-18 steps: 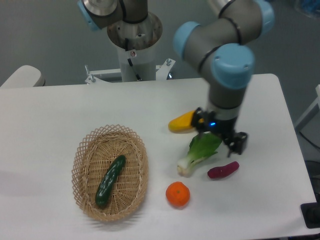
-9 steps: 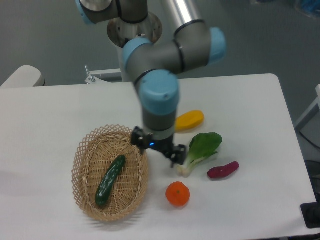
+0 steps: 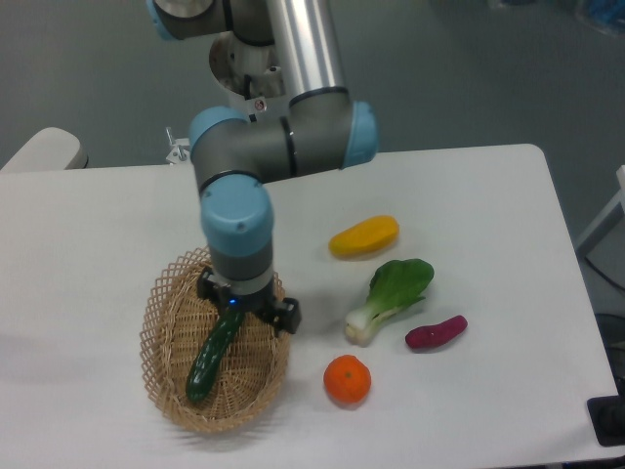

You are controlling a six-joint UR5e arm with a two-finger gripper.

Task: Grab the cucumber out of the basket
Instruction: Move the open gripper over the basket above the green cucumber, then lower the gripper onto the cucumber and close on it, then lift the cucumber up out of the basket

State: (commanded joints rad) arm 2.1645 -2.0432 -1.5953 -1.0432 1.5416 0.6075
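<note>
The dark green cucumber (image 3: 212,358) lies lengthwise in the tan wicker basket (image 3: 154,337) at the table's front left. My gripper (image 3: 247,301) hangs over the basket's upper middle, directly above the cucumber's far end, which it hides. It is open: its two black fingers (image 3: 288,315) stand wide apart, one on each side of that end, with nothing held between them. The arm's wrist covers the basket's far rim.
Right of the basket lie an orange (image 3: 348,380), a bok choy (image 3: 391,295), a purple sweet potato (image 3: 436,332) and a yellow vegetable (image 3: 363,236). The robot base (image 3: 262,73) stands at the table's back edge.
The arm has swung left from above the bok choy, across the basket's right rim, to a spot over the cucumber's far end. No object has moved.
</note>
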